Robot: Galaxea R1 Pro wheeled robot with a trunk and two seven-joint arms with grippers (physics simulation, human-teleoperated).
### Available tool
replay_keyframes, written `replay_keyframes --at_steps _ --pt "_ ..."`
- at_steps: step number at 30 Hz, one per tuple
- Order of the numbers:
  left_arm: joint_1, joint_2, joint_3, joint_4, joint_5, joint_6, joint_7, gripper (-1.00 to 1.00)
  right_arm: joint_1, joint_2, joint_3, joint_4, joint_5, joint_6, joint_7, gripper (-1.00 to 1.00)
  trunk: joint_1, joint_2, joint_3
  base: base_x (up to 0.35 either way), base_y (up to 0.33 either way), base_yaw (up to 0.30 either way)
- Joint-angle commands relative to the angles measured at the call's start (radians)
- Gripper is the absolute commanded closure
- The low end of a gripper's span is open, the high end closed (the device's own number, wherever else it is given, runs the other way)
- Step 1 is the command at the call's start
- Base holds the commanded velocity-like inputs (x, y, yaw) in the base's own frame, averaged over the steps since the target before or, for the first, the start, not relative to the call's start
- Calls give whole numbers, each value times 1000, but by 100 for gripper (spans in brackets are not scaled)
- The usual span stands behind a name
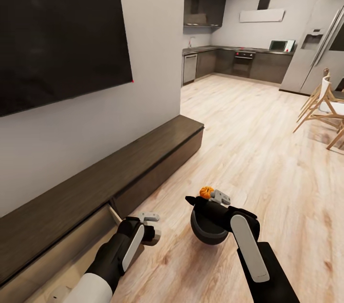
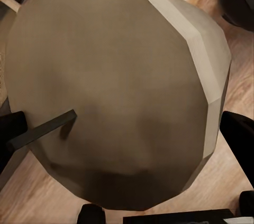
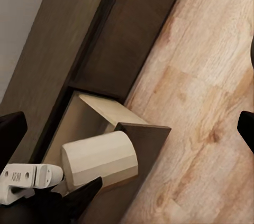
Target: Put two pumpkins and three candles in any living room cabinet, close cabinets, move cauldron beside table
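From the head camera I look along the long, dark-brown cabinet under a wall-mounted television, with a kitchen and wooden chairs far behind. One of its drawers stands pulled out at the near end, pale wood inside, but my left arm covers most of the opening. My left gripper hangs at the drawer's edge; from here its load is hidden and I cannot tell how wide it stands. The black cauldron sits on the plank floor just beside the cabinet, half masked by my right forearm. A small orange pumpkin shows at its rim, beyond my right gripper; those fingers are not closed on it.

My left wrist camera is nearly blocked by a pale, faceted cylinder, a candle, seen end-on with a dark wick; dark fingers sit on either side, clamped against it.

From my right wrist camera, the open drawer appears from above, with the cream candle held by the left gripper over it. The right fingertips show at the frame's edges.
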Motion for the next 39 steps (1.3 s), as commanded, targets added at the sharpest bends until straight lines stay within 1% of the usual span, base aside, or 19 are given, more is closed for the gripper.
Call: replay_keyframes --at_steps 1,8,10,11,12,13,15,16,18,19,20,21,25,33,39 --pt "0 0 -1 -1 11 4 7 100 -1 0 0 -1 -10 2 -10 -100 -4 7 2 0 0 0" --pt "0 0 5 -8 13 8 -2 100 -1 0 0 -1 -10 2 -10 -100 -31 56 24 0 0 0" --pt "0 0 12 -39 15 10 -4 100 -1 0 0 -1 -10 2 -10 -100 -38 70 31 0 0 0" --pt "0 0 16 -59 22 12 -5 100 -1 0 0 -1 -10 2 -10 -100 -42 77 34 0 0 0" --pt "1 0 34 -102 79 15 -6 100 -1 0 0 -1 -10 2 -10 -100 -46 84 37 0 0 0" --pt "4 15 59 -134 184 21 -5 100 -1 0 0 -1 -11 2 -10 -100 -50 91 40 0 0 0" --pt "4 21 64 -138 200 24 -5 100 -1 0 0 -1 -11 2 -10 -100 -58 105 46 0 0 0" --pt "4 41 98 -144 209 34 -6 100 -1 0 0 -1 -11 2 -10 -100 -61 112 49 0 0 0" --pt "4 46 134 -145 211 37 -6 100 -1 0 0 -1 -11 2 -10 -100 -69 126 56 0 0 0" --pt "4 47 160 -145 211 38 -6 100 -1 0 0 -1 -11 2 -10 -100 -73 133 59 0 0 0" --pt "4 48 176 -145 210 41 -6 100 -1 0 0 -1 -11 2 -10 -100 -77 140 62 0 0 0" --pt "4 48 184 -145 209 44 -5 100 -1 0 0 -1 -11 2 -10 -100 -81 147 65 0 0 0" --pt "4 49 193 -145 205 46 -3 100 -1 0 0 0 -11 2 -10 -100 -96 175 78 0 0 0" --pt "4 49 194 -145 202 43 4 100 -1 0 0 -1 -11 2 -10 -100 -127 231 103 0 0 0" --pt "4 49 211 -145 200 42 7 100 -1 0 1 -1 -11 2 -10 -100 -150 273 121 0 0 0"
